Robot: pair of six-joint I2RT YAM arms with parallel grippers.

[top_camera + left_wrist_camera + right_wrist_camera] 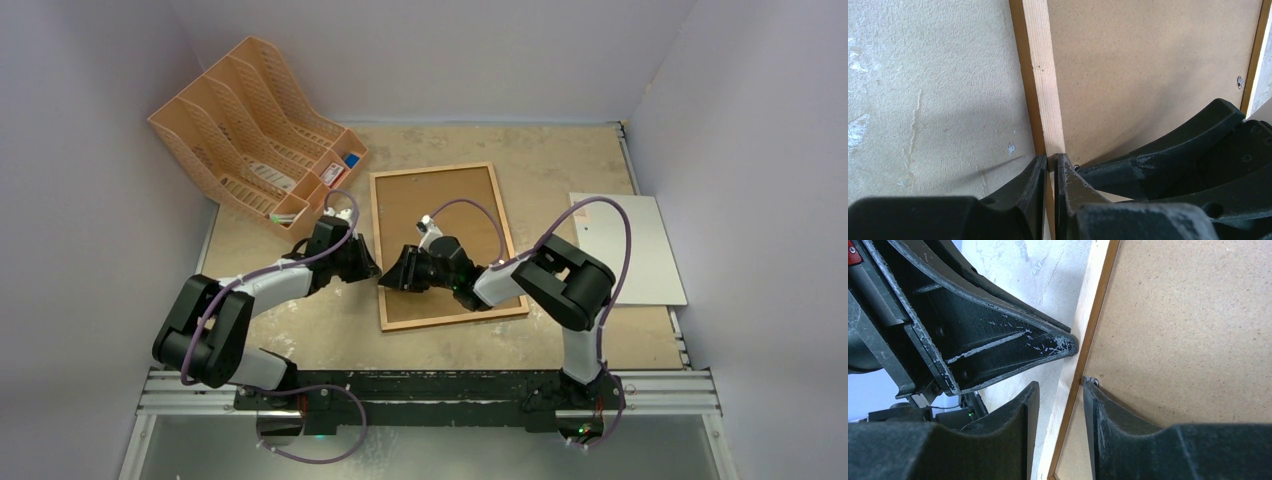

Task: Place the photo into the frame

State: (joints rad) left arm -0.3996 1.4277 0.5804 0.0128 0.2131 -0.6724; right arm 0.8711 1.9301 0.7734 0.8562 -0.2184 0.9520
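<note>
The frame (435, 170) lies back up on the table, with the brown fibreboard backing panel (440, 215) inside it. The photo is not in view. My left gripper (368, 262) is at the frame's left side and is shut on the pale wooden moulding (1040, 75), pinched between its fingertips (1050, 160). My right gripper (390, 275) faces it from over the panel. It is open (1060, 387) and straddles the same moulding (1083, 330). Its inner finger touches a small metal tab (1091, 381) at the panel's edge.
An orange-tan file rack (250, 120) stands at the back left. A stiff pale grey-white sheet (640, 250) lies at the right, partly over the table's edge. The two grippers nearly touch each other. Pale walls close in the sides and back.
</note>
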